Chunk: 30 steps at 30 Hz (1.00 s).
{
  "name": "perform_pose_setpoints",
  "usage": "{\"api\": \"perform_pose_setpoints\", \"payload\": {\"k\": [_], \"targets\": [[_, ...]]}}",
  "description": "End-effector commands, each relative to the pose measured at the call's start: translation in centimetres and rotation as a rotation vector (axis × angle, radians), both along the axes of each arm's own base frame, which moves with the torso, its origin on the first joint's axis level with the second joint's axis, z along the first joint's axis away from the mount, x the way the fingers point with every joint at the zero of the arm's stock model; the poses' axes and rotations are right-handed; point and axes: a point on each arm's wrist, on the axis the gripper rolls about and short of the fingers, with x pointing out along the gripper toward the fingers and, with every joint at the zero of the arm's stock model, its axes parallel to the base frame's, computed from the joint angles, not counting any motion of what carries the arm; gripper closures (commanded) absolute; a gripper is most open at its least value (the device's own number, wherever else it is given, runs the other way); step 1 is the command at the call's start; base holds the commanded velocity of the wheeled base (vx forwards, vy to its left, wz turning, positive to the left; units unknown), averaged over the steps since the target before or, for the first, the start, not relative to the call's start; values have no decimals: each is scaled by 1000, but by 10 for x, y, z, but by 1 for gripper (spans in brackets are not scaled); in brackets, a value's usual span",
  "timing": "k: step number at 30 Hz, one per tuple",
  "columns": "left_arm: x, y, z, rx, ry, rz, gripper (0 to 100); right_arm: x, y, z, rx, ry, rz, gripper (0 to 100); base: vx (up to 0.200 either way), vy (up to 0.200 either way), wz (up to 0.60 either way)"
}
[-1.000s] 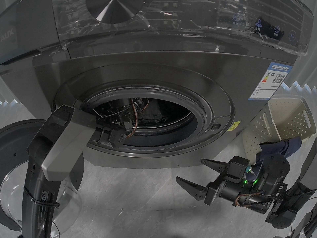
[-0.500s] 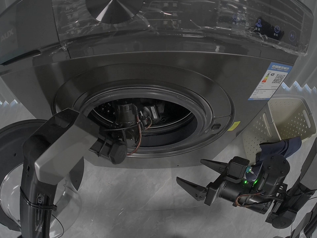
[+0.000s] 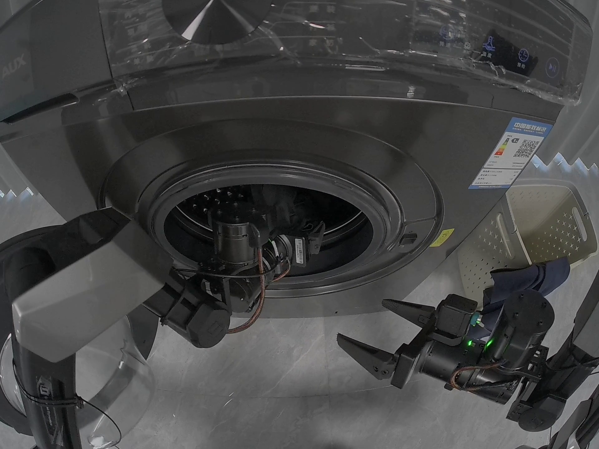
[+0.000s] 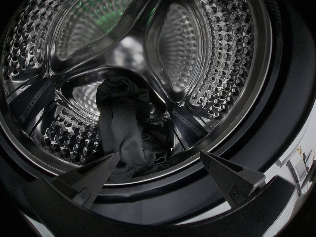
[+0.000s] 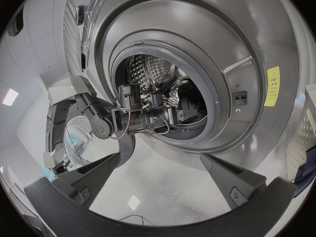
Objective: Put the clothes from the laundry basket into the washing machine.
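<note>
The washing machine (image 3: 299,126) stands with its round opening (image 3: 268,232) uncovered. My left gripper (image 3: 307,237) sits at the mouth of the drum, open with nothing between its fingers. Past that gripper (image 4: 157,159), a dark grey garment (image 4: 121,129) lies heaped on the drum floor with more dark cloth beside it. My right gripper (image 3: 362,321) hangs open and empty above the floor, in front of the machine's lower right. A dark blue garment (image 3: 530,279) is draped over the near rim of the white laundry basket (image 3: 549,219), just behind the right wrist.
The machine's door (image 3: 25,344) is swung open at the left, beside my left arm. Grey tiled floor (image 3: 281,363) lies in front of the machine. The basket (image 5: 301,139) stands close against the machine's right side. A yellow warning label (image 5: 272,86) is beside the door latch.
My left arm has drawn back out of the drum, bringing its gripper from deep inside to the opening. The right gripper has barely shifted.
</note>
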Motion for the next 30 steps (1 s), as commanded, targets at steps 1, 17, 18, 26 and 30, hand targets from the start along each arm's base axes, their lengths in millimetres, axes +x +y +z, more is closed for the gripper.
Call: {"api": "perform_pose_setpoints", "payload": {"k": [1,17,18,26,30], "targets": [[-38,11,5,18,35,-47,0,-10,-11,5,0,-5,-1,0,0,0,0],[-151,42,-4,60,120,-273,0,-26,-47,3,-29,26,-65,0,0,0,0],[-153,42,-3,53,112,-275,0,-26,-47,4,-26,23,-67,0,0,0,0],[-169,70,29,-33,-9,-231,0,-33,-67,34,51,-105,-130,0,-150,0,0],[-184,86,38,-49,-33,-222,0,-36,-76,32,33,-110,-162,0,0,0,0]]}}
